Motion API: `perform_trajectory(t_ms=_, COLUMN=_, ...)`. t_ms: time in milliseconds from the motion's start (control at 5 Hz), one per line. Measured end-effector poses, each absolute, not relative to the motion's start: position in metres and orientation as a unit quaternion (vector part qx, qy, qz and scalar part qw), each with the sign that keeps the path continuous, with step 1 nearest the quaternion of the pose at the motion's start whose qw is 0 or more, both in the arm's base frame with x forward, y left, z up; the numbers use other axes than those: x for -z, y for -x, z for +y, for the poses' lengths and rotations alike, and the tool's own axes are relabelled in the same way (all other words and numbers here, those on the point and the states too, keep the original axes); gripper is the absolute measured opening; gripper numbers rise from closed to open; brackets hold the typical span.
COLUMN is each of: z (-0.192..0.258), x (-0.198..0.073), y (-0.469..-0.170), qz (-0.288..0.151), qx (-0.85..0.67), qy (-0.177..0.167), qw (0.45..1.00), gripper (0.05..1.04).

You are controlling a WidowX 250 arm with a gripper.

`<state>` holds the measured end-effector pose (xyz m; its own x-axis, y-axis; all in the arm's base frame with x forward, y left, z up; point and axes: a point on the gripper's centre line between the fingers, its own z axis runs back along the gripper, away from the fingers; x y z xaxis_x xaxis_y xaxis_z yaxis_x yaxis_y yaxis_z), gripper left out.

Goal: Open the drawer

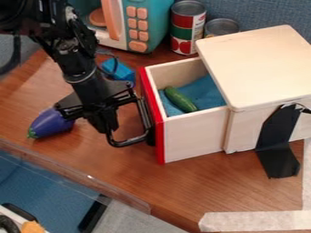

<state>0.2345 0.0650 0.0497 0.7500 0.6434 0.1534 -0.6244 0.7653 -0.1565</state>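
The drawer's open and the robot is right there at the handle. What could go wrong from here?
The purple eggplant lies right beside the gripper, so a sideways swing might knock it towards the table's near edge.

The drawer is already well out of its box; pulling further might tip it or drag it free, probably rolling the cucumber about.

The gripper is close against the handle, so it could snag when moving away.
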Motion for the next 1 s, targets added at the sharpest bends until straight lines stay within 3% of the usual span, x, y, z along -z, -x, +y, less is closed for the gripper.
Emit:
perform_trajectory(t_ms=200, z=0.066, x=-0.050, y=-0.231, qz=-0.088, qx=-0.339, qy=0.042, qw=0.936, gripper=0.373)
perform_trajectory(t_ms=600, z=0.066, x=-0.066, y=-0.233, qz=-0.069, qx=-0.287, qy=0.038, qw=0.955, gripper=0.965)
perform_trajectory(t_ms=1000, z=0.055, x=-0.122, y=-0.232, qz=-0.050, qx=-0.197, qy=0.030, qw=0.979, gripper=1.001)
